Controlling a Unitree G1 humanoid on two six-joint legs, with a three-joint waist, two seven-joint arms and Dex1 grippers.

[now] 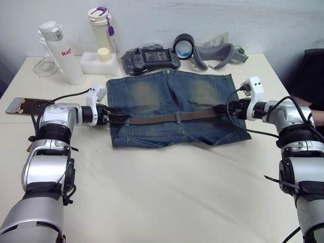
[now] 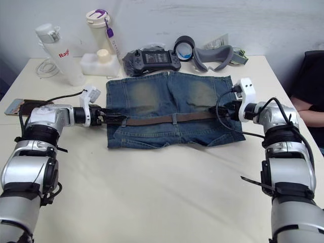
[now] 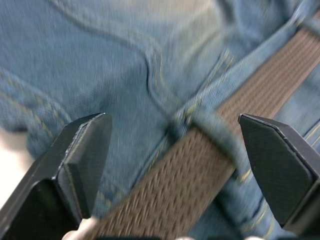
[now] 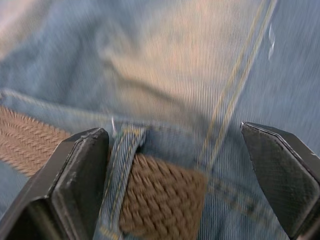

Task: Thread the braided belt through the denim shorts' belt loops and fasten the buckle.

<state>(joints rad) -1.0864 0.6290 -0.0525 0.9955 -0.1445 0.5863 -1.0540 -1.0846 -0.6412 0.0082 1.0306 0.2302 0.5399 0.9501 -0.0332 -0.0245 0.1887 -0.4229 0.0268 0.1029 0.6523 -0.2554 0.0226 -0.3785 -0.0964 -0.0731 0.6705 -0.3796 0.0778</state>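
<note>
- Left eye view: the denim shorts (image 1: 169, 109) lie flat on the table (image 1: 167, 197), waistband toward the robot, with the braided belt (image 1: 167, 118) running across the waistband under the belt loops (image 1: 178, 118).
- Left gripper (image 1: 112, 116) sits at the shorts' left edge, over the belt.
- Left wrist view: the 2 black fingers (image 3: 82, 150) stand spread apart, with the strap and 1 loop (image 3: 215, 132) between them, ungripped.
- Right gripper (image 1: 223, 109) sits at the shorts' right edge.
- Right wrist view: its fingers (image 4: 80, 175) are spread wide, and the belt's woven end (image 4: 160, 200) pokes from a loop between them, untouched.
- 2 bottles (image 1: 63, 50), a handheld controller (image 1: 152, 56) and a tape roll (image 1: 183, 45) stand behind the shorts.
</note>
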